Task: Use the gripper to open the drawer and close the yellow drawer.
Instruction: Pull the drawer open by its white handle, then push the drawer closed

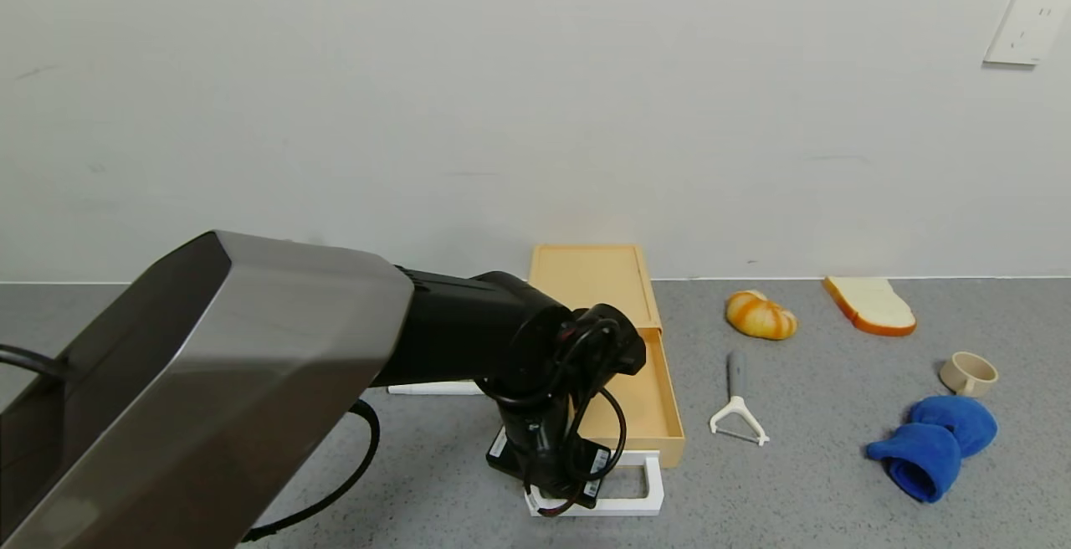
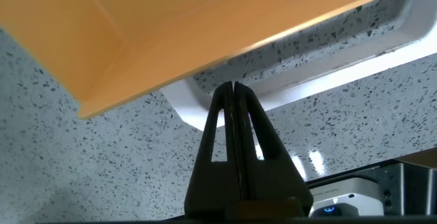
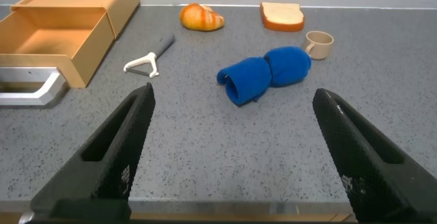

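Observation:
The pale yellow box [image 1: 590,277] stands against the wall, and its drawer [image 1: 644,398] is slid out toward me, empty inside. The white loop handle [image 1: 653,490] is at the drawer's front. My left gripper [image 1: 556,490] hangs straight down over the handle's left part. In the left wrist view the left gripper [image 2: 232,86] has its fingers pressed together with nothing between them, tips at the corner of the handle [image 2: 184,104], just in front of the drawer [image 2: 136,19]. My right gripper [image 3: 233,93] is open and empty, well above the table to the right; the drawer [image 3: 48,39] shows far off.
To the right of the drawer lie a white peeler [image 1: 736,415], a bread roll [image 1: 760,315], a toast slice [image 1: 870,305], a beige cup [image 1: 969,373] and a blue cloth [image 1: 937,444]. A thin white object [image 1: 435,387] lies left of the box. The wall is close behind.

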You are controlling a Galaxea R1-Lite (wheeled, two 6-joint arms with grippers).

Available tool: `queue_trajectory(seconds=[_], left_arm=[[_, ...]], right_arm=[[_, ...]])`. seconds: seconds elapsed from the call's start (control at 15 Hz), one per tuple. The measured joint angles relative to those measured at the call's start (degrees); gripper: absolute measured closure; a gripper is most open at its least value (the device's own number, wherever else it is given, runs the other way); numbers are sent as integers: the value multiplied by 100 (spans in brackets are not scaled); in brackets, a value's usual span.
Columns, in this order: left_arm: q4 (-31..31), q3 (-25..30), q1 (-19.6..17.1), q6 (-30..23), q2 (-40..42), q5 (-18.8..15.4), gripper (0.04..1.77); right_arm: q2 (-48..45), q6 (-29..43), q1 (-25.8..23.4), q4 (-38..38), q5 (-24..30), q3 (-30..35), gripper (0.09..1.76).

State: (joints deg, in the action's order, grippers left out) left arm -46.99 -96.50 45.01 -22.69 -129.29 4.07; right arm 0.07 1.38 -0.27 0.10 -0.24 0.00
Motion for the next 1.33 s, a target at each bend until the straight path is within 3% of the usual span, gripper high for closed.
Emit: queue_trajectory(seconds=[0.33, 0.73, 1.0, 1.33], left_arm=[[-46, -38, 30, -162, 241, 22, 170], [-30, -99, -174, -74, 1614, 107, 170], [9, -63, -730, 327, 2455, -17, 170], [568, 467, -1786, 1090, 3178, -762, 170]], right_arm=[[0, 0, 0, -2, -2, 0, 15], [0, 2, 0, 0, -2, 0, 15], [0, 0, 0, 0, 0, 0, 15], [0, 0, 0, 0, -2, 0, 15]])
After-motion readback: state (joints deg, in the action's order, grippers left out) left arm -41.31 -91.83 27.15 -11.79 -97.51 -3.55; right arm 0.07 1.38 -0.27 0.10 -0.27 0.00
